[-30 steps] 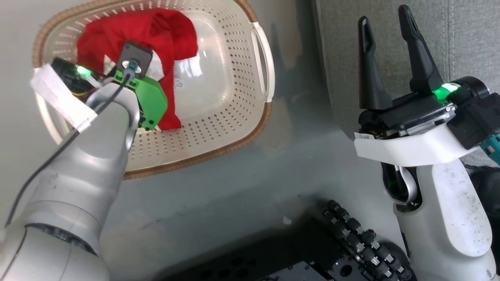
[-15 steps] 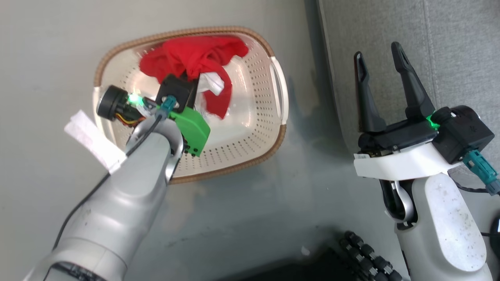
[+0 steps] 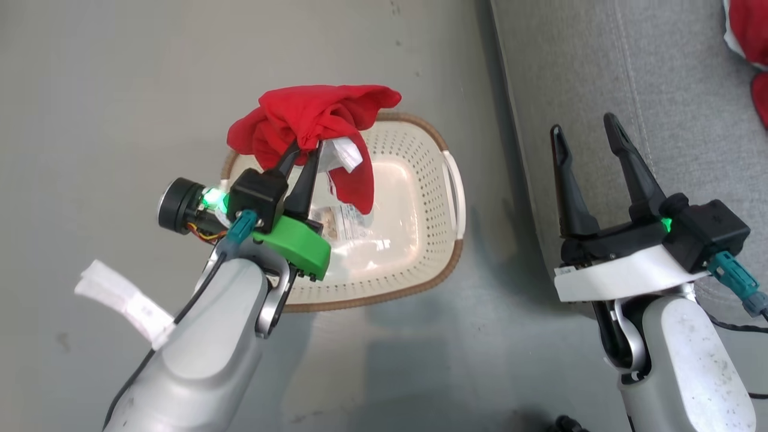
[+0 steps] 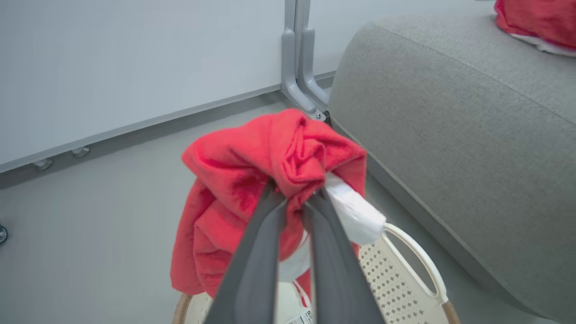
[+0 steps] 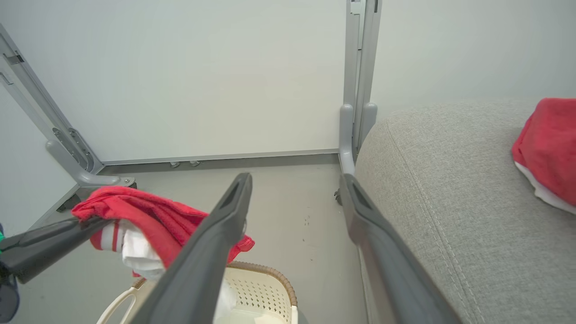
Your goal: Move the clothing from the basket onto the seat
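On the seat, clothing cut off

The grey floor carries the cream basket, which stands near the left edge of the seat. On the seat, toward its far right side, lies red clothing.

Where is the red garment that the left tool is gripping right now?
Centre-left in the head view: the red garment is pinched in the left tool above the far rim of the basket, with the grey seat to its right.
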You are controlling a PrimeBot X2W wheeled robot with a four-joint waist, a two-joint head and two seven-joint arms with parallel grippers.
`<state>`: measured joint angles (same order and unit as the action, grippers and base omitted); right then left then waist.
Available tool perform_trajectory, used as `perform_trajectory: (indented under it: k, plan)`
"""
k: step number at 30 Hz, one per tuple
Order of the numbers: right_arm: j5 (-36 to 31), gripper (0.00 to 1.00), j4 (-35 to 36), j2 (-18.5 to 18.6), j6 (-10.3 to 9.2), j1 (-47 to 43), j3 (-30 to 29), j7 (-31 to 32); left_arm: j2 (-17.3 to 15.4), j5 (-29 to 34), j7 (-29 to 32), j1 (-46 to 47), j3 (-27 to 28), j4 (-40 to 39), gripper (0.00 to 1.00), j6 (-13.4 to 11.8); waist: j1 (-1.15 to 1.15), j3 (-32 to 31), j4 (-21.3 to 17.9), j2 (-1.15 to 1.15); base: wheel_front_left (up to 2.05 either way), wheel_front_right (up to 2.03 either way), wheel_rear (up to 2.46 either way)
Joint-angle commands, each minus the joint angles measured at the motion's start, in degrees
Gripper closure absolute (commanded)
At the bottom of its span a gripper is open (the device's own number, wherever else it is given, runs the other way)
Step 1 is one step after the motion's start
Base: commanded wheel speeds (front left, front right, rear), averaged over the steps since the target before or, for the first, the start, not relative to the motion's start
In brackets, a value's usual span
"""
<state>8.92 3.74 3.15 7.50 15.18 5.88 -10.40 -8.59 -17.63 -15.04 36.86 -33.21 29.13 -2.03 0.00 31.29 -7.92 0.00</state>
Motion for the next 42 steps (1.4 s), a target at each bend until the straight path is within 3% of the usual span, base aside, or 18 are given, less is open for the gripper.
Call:
perform_trajectory:
  k: [1, 12, 23, 31, 42]
  plan:
    - [-0.2, 0.0, 0.3, 0.4, -0.02, -1.2, -0.3, 0.3, -0.6, 0.4, -0.2, -1.7, 0.8, -2.2, 1.0, -0.2, 0.0, -4.9, 3.0, 0.0, 0.0, 0.0, 0.0]
    - [-0.4, 0.0, 1.1, 0.5, -0.02, -5.6, -1.3, 3.7, -1.4, 1.1, -0.1, -9.6, 5.4, -19.9, 1.0, 2.5, 0.0, -13.5, 6.3, 0.0, 0.0, 0.0, 0.0]
    - [-0.4, 0.0, 2.7, 0.5, -0.02, -9.3, -0.4, 6.7, -1.1, -0.4, -0.1, -15.9, 8.6, -30.7, 1.0, 4.4, 0.0, -20.3, 7.3, 0.0, 0.0, 0.0, 0.0]
    - [0.0, 0.0, 3.0, 0.3, -0.02, -12.7, 1.3, 8.4, -1.1, -1.6, -0.1, -22.2, 9.6, -35.6, 1.0, 4.2, 0.0, -24.5, 7.0, 0.0, 0.0, 0.0, 0.0]
    - [0.5, 0.0, 3.7, 0.1, -0.02, -16.6, 1.7, 10.0, -1.5, -2.1, 0.0, -27.6, 8.7, -36.7, 1.0, 3.2, 0.0, -27.7, 6.9, 0.0, 0.0, 0.0, 0.0]
